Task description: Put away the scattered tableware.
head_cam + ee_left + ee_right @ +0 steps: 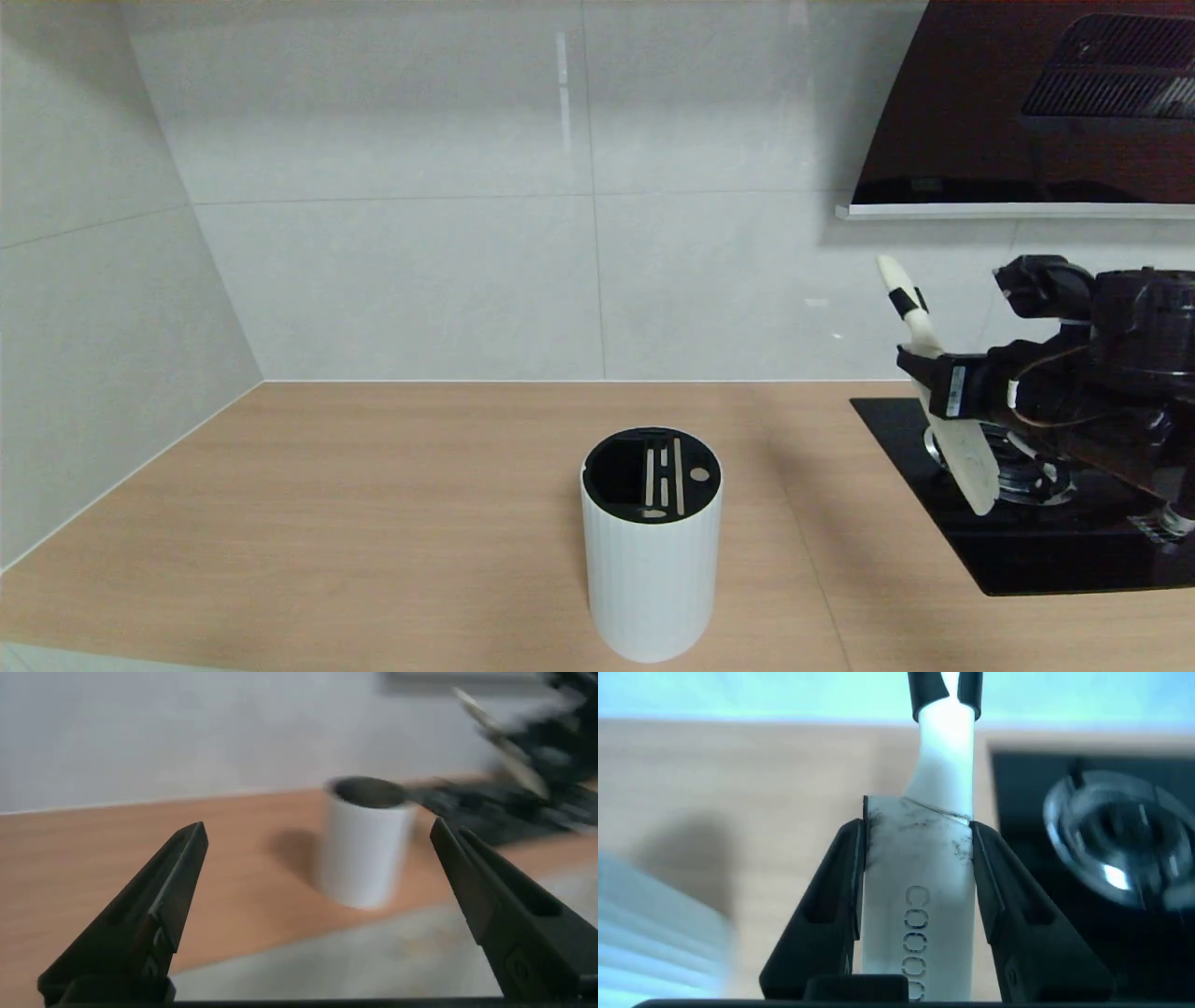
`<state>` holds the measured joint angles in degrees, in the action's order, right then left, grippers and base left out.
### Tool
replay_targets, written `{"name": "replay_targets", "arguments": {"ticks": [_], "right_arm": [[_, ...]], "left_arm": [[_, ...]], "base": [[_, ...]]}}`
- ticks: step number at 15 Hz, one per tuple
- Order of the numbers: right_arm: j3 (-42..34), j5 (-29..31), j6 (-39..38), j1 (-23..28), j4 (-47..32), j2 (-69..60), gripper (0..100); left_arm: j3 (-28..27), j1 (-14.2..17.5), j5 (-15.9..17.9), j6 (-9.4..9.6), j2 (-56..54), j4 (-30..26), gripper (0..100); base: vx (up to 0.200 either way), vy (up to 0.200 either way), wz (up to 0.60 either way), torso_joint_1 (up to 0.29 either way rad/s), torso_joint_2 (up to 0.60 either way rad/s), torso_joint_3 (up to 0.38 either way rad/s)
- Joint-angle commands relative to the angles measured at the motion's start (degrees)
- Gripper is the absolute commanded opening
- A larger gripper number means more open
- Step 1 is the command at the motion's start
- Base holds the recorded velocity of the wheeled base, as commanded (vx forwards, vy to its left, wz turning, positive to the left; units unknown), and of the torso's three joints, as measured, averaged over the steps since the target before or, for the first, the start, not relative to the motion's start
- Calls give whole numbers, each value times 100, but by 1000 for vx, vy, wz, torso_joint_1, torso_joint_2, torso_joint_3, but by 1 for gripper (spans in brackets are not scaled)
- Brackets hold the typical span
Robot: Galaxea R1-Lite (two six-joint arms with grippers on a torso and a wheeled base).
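Grip, first of all: right gripper (938,383) pinching a cream-white flat utensil (971,462) with a black band round its handle, jaws pressed on both narrow edges of the wide part just below the neck. Tilted in that hold, handle end up and beyond the fingertips, broad end hanging below them over a black glass cooktop (1027,560). Down and to the left of the same gripper, well apart from it, a white ribbed cylindrical holder (651,579) with a black slotted top, upright on the pale wooden counter (373,523). Left gripper (318,829) spread wide with nothing between its jaws, that holder ahead of it and apart. Looks light and stiff, probably hard plastic or ceramic, with a smooth, faintly marbled face and a row of small holes; likely slippery and prone to pivot in a pinch this near the middle. Judged best held as now, across the edges close to the neck, so as to leave the broad end free for a slot. Would call for a near-upright turn and a careful line-up over the narrow openings; risk of chipping, or of tipping the holder, if driven in askew.
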<state>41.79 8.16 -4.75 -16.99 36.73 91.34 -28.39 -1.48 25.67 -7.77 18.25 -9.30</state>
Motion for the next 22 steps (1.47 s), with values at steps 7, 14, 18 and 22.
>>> {"name": "replay_targets", "arguments": {"ticks": [7, 14, 18, 22], "right_arm": [[963, 11, -122, -2344, -781, -583, 0], [928, 397, -597, -3170, -1045, -547, 0], [840, 556, -597, -3592, -1054, -495, 0], [875, 564, -597, -3838, -1036, -249, 0]], "left_arm": [[-1494, -1979, 395, -1412, 5567, 3620, 100], [-641, -2929, -229, -3240, 7114, 6502, 100], [-571, -3201, -238, -3302, 7527, 7109, 100], [-729, -3447, -273, -3416, 7606, 7311, 100]], "base": [[0, 0, 0, 0, 0, 0], [0, 0, 0, 0, 0, 0], [0, 0, 0, 0, 0, 0], [0, 0, 0, 0, 0, 0]]}}
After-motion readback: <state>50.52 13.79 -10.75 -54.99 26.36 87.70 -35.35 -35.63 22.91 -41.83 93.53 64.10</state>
